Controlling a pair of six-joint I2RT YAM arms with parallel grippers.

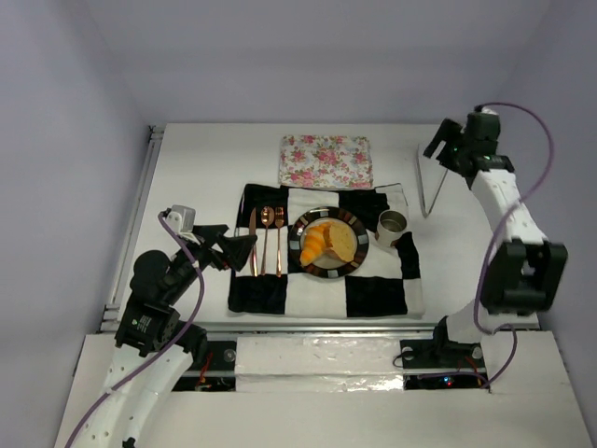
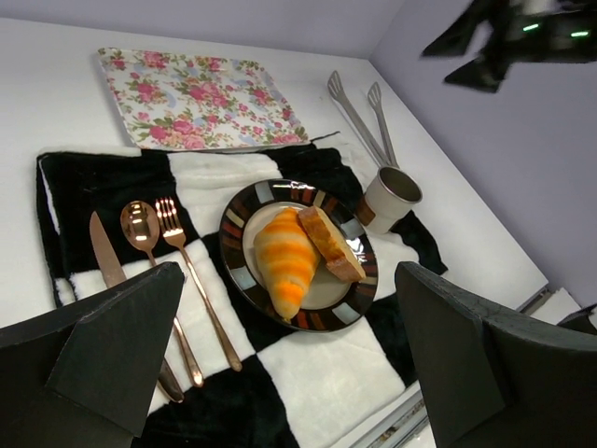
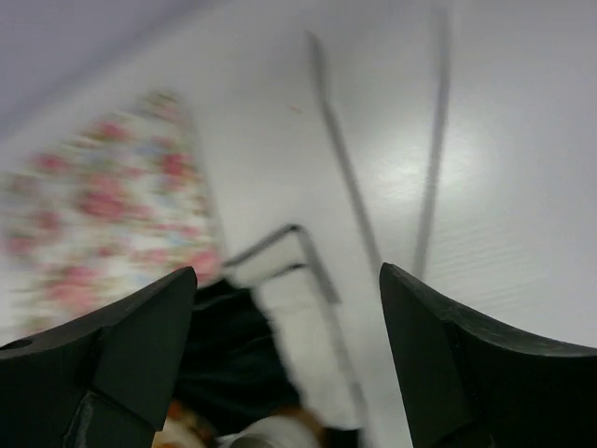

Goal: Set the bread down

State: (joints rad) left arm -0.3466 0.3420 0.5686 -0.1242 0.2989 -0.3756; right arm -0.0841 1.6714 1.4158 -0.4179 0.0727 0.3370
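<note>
The bread lies on a round striped-rim plate (image 1: 303, 227) on a black-and-white checked mat (image 1: 373, 294): a golden-orange croissant (image 1: 315, 245) on the left and a tan-brown slice (image 1: 344, 242) touching it on the right. In the left wrist view the croissant (image 2: 284, 259) and slice (image 2: 331, 245) lie side by side on the plate (image 2: 239, 266). My left gripper (image 1: 248, 254) is open and empty at the mat's left edge, over the cutlery, and shows the same in its own view (image 2: 287, 289). My right gripper (image 1: 438, 154) is open and empty, raised at the far right (image 3: 287, 280).
A copper knife (image 2: 107, 266), spoon (image 2: 140, 224) and fork (image 2: 177, 233) lie left of the plate. A white cup (image 1: 392, 227) stands right of it. Metal tongs (image 1: 423, 187) lie under the right gripper. A floral tray (image 1: 326, 161) lies behind the mat.
</note>
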